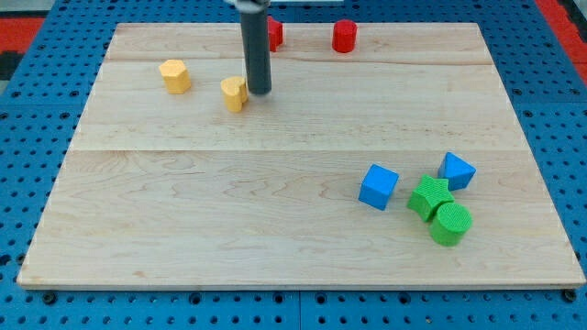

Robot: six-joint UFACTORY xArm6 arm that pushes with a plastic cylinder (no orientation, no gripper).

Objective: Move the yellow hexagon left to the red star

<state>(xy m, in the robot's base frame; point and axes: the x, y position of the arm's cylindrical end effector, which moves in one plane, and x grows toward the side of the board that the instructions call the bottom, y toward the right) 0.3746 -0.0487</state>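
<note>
My tip (260, 92) sits right at the view's right edge of a yellow block (235, 93), touching it or as near as makes no difference. That block's outline is plain to see beside the rod, and its shape looks like a heart. Further toward the view's left, a second yellow block (174, 75) stands alone, chunky and faceted, looking like the hexagon. The two yellow pieces are near each other but clearly apart.

Up at the view's top, a red block (274, 35) peeks out just behind the rod, mostly hidden, shape unreadable. To its right sits another red block (344, 36), rounded and upright like a short cylinder.

There is no claw here at all, just a straight dark rod, smooth and matte, so nothing spreads or pinches.

The bench (229, 211) is pale wood, planks joined with visible seams and fine grain, resting on a blue perforated surface.

Down at the view's lower right, a tight cluster: a blue cube (378, 186), a green star-like block (429, 196) just beside it, a green cylinder (450, 224) touching the green star from below, and another blue block (457, 170) angled at the star's upper right. All the blocks look like matte plastic with solid colour.
</note>
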